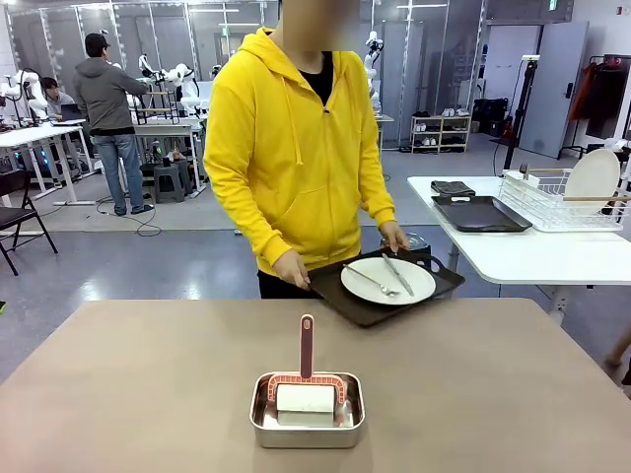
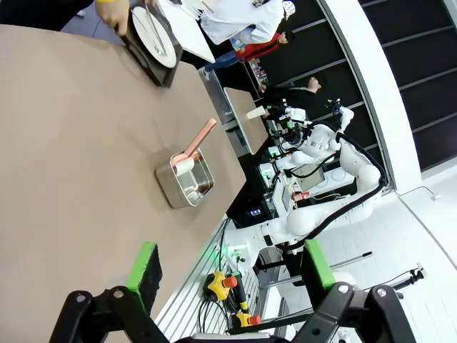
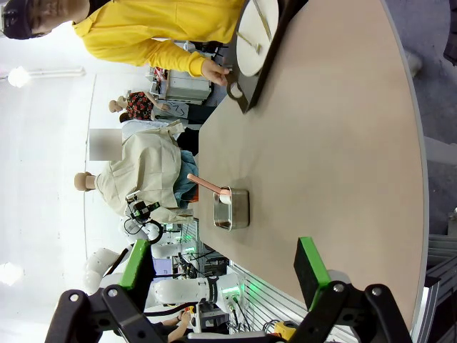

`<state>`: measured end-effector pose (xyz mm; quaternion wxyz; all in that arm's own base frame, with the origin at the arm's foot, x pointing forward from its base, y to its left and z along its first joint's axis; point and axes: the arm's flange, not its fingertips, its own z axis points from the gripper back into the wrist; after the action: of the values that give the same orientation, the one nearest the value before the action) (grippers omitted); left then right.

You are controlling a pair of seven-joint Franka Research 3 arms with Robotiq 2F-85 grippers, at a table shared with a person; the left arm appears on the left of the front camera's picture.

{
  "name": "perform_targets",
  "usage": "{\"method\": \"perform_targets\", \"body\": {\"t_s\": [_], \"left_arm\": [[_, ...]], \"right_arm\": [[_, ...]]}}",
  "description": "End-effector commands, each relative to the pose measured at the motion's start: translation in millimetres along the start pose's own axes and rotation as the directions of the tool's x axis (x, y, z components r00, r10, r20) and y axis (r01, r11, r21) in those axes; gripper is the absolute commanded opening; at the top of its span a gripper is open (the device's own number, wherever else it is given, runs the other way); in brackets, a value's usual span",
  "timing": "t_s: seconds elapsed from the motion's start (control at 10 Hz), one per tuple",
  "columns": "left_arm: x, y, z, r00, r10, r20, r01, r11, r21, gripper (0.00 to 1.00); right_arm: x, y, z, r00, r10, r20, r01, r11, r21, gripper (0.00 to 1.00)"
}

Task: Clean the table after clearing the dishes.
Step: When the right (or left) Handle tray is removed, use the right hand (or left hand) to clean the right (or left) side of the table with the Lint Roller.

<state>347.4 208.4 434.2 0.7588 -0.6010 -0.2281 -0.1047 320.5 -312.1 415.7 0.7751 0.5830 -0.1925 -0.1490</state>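
The brownish table stretches across the front view. At its far edge a person in a yellow hoodie holds a dark brown tray with both hands. On it lies a white plate with a fork and a knife. The left wrist view has the same tray and plate far off, above my left gripper, which is open and holds nothing. My right gripper is also open and holds nothing, well short of the plate across the table.
A small steel pan sits near the table's front middle, holding a white roller with a pinkish handle. A white side table at the right carries another dark tray and a wire rack with a plate.
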Motion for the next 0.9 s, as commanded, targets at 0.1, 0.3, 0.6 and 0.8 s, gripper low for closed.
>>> {"method": "perform_targets", "body": {"t_s": [0.1, 0.3, 0.6, 0.8], "left_arm": [[-1, -6, 1, 1.0, -0.003, -0.006, 0.003, 1.0, 0.005, 1.0], [-1, -6, 1, 1.0, -0.003, -0.006, 0.003, 1.0, 0.005, 1.0], [-1, -6, 1, 1.0, -0.003, -0.006, 0.003, 1.0, 0.005, 1.0], [-1, -6, 1, 1.0, -0.003, -0.006, 0.003, 1.0, 0.005, 1.0]], "right_arm": [[-1, 3, 1, 1.0, 0.006, 0.001, -0.006, 1.0, 0.003, 1.0], [12, 20, -21, 0.998, 0.024, -0.054, -0.028, 0.996, -0.079, 1.0], [56, 88, -125, 0.95, 0.11, -0.292, -0.174, 0.963, -0.204, 1.0], [56, 121, -199, 0.887, 0.156, -0.435, -0.282, 0.928, -0.242, 1.0]]}}
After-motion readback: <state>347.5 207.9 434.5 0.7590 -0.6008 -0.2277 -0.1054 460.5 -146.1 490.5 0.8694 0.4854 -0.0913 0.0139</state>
